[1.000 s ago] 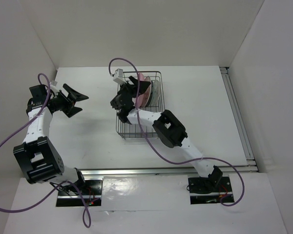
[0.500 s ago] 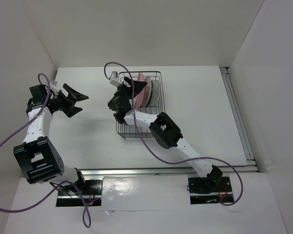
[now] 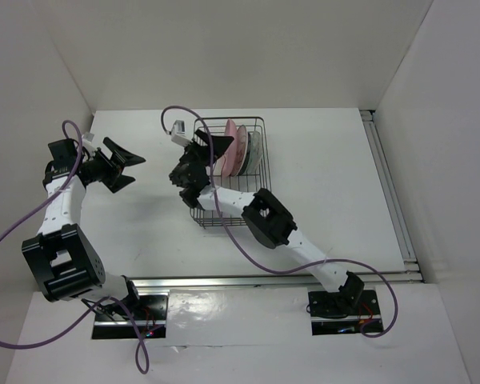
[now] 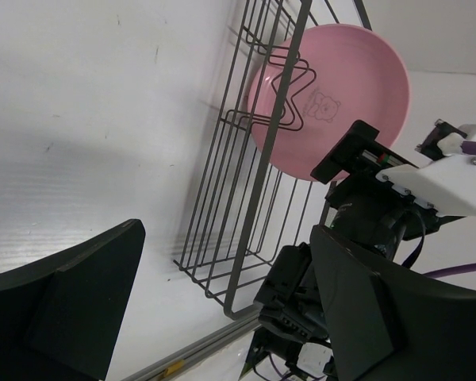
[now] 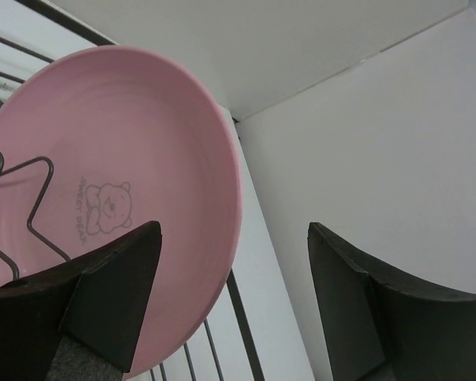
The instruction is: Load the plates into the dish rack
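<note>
- Top view: the right gripper [image 3: 202, 152] has drawn back leftward from the dish rack [image 3: 263, 164] over the past second, and its wrist now hangs over the rack's left wall. The left gripper [image 3: 132, 168] has not shifted. It sits well apart at the left of the table with its jaws spread and nothing in them.
- Top view: the pink plate [image 3: 230, 149] stands on edge among the tines at the far end of the rack. Two paler plates [image 3: 249, 150] stand on edge just beside it on the right. A clear glass one cannot be made out here, and no plate shows outside the rack.
- Left wrist view: the pink plate is seen through the rack's wires, leaning upright against a bent tine. The right arm's black head is close below it.
- Right wrist view: the right fingers [image 5: 103, 302] are wide apart with nothing between them. The pink plate, printed with a small bear, fills the space ahead behind a wire tine [image 5: 32, 214].
- Handling, as a judgement: the plate looks rigid, light and glossy, so probably slippery. The rim is the only practical hold, with one finger on each face near the upper edge, clear of the tines. A loose pinch could let it swing or roll along the wires.
</note>
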`<action>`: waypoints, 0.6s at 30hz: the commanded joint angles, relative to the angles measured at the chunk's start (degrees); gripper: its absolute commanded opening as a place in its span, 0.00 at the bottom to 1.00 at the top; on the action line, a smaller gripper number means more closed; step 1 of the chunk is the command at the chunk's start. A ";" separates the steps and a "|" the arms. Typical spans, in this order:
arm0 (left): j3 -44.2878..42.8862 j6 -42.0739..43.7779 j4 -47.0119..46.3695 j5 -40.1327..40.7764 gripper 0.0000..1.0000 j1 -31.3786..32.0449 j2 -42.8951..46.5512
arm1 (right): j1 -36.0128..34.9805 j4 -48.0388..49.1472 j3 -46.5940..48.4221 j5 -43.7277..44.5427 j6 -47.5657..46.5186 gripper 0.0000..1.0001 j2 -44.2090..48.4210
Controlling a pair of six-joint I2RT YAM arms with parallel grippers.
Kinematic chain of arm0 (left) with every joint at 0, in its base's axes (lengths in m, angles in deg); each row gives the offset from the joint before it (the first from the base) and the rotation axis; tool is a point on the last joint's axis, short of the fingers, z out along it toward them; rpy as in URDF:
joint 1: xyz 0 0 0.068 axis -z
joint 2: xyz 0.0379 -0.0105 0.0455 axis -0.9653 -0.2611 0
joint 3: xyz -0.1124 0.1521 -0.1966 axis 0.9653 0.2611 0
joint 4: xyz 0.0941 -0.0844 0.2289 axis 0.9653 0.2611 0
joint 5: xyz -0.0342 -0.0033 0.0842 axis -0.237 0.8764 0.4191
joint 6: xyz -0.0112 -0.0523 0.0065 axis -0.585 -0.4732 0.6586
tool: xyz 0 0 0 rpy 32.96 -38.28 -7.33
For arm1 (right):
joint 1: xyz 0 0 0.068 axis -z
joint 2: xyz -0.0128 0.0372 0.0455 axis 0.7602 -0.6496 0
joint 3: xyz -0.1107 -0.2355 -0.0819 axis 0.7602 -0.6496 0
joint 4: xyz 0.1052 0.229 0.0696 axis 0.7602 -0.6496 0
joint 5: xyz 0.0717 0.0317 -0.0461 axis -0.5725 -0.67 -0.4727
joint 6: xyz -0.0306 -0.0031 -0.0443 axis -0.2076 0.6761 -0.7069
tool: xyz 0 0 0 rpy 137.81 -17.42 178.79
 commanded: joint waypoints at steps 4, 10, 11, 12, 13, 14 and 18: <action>0.23 0.04 -1.66 -1.06 0.99 -0.34 -0.18 | -0.89 0.77 5.97 9.17 6.41 0.82 5.26; 0.23 0.04 -1.14 0.70 0.99 -2.09 -0.71 | -2.65 -6.71 9.32 8.55 11.95 0.82 9.03; 0.23 -0.48 -1.14 0.70 0.99 -2.10 -1.32 | -3.27 -8.20 10.62 8.55 13.18 0.82 10.69; 0.23 -0.48 -1.14 0.70 0.99 -2.62 -1.32 | -4.05 -8.82 10.63 8.03 13.19 0.82 11.58; 0.23 -0.48 -1.14 0.70 0.99 -2.62 -1.32 | -4.06 -8.83 11.59 8.03 13.19 0.82 12.55; 0.23 -0.48 -1.14 0.70 0.99 -2.62 -1.32 | -5.02 -10.66 11.60 8.03 13.97 0.82 13.69; 0.23 -0.48 -1.14 1.93 0.99 -2.62 -1.32 | -7.92 -16.19 13.62 6.97 17.83 0.82 21.67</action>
